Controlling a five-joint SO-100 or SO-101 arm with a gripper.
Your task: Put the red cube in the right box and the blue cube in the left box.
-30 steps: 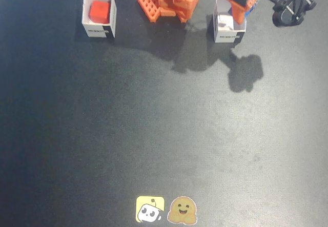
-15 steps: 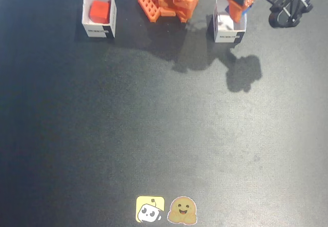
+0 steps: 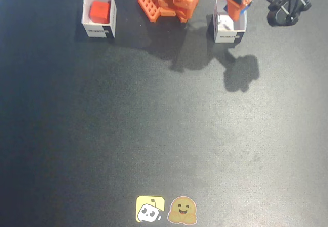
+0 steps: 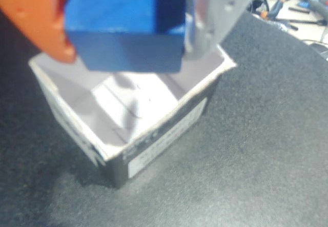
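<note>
one red cube [image 3: 99,11], one blue cube [image 4: 125,24], two white boxes [image 3: 99,29] [image 3: 228,31], two stickers [image 3: 149,208] [image 3: 182,210]

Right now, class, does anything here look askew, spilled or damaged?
Nothing stands out. The red cube sits inside its white box, and the gripper holds the blue cube above the other upright, empty box.

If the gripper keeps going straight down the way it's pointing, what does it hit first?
Probably the bare floor of the white box: the gripper holds the blue cube above its opening, with nothing between.
</note>
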